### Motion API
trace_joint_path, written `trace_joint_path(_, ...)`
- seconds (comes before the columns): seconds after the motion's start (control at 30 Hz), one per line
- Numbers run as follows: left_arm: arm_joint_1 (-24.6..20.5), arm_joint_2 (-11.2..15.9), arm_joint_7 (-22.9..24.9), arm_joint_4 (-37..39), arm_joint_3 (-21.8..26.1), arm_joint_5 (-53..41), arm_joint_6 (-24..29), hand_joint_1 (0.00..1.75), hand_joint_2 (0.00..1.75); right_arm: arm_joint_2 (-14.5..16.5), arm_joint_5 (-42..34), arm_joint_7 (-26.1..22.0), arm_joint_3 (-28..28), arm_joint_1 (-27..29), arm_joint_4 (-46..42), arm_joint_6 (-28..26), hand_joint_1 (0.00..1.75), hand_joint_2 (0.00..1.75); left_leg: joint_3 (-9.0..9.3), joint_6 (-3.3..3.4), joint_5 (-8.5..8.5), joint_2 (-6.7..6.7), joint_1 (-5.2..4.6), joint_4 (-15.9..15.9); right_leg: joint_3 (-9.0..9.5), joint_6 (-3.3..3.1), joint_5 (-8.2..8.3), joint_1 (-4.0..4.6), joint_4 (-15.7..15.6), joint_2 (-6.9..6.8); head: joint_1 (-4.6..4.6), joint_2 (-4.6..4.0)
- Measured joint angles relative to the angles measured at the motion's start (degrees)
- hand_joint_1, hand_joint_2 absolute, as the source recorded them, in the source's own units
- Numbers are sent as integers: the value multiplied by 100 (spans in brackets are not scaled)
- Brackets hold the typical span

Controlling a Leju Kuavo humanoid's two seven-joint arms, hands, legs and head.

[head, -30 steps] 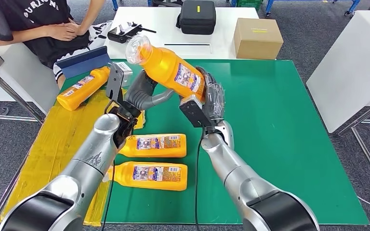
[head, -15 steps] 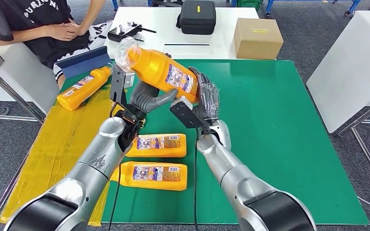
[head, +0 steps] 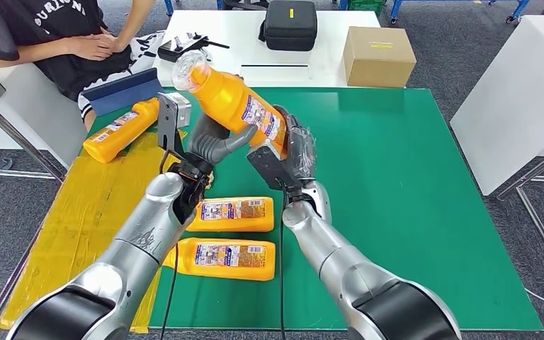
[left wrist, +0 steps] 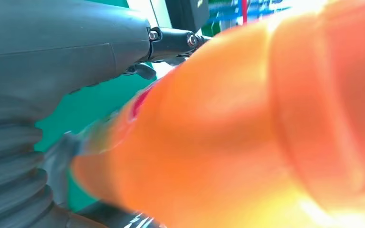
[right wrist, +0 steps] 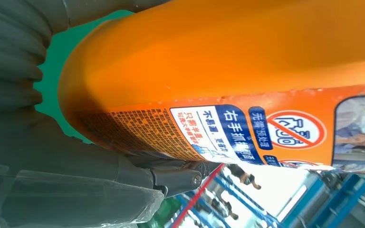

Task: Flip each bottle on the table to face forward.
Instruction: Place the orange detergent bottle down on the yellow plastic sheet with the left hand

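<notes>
While the right robot hand [head: 294, 152] grips the orange bottle [head: 237, 106] tilted above the green bench [head: 411, 184], it looks full, heavyish and slick, so grab mid-body at the label.

Robotics lab or test workspace. Grey carpet floor [head: 432, 42]; green mat [head: 411, 212] over work table, yellow sheet [head: 78, 212] taped along one side. White tables [head: 241, 35] around it carrying cardboard box [head: 379, 55], black zip case [head: 291, 23], handheld controller [head: 184, 47]. Blue metal frames [head: 453, 6] at back. Person [head: 57, 35] seated beside table.
</notes>
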Motion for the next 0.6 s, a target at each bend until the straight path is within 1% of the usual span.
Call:
trace_joint_path(0.1, -23, 0, -92, -73, 25, 19, 323, 0, 175, 5, -359, 50, 395, 13, 25, 70, 175, 175, -1, 0, 0, -1, 0, 0, 0, 0, 0, 0, 0, -3, 0, 0)
trace_joint_path(0.2, -32, 1, -124, -171, 51, -13, 511, 0, 175, 4, -639, 74, 713, 25, 27, 165, 175, 175, -2, 0, 0, -1, 1, 0, 0, 0, 0, 0, 1, -2, 0, 0)
trace_joint_path(0.37, -24, 1, -126, -267, 88, -35, 620, 0, 175, 2, -928, 142, 1174, 20, 27, 172, 175, 175, -1, 0, 0, 0, 1, 0, 0, 0, 0, -1, 0, -2, 0, 0)
trace_joint_path(0.6, -24, 2, -115, -269, 165, -36, 624, 0, 175, -4, -1028, 170, 1547, -2, 27, 61, 175, 175, -1, 0, 0, 0, 0, 0, 0, 0, 0, -1, 0, -2, 0, 0)
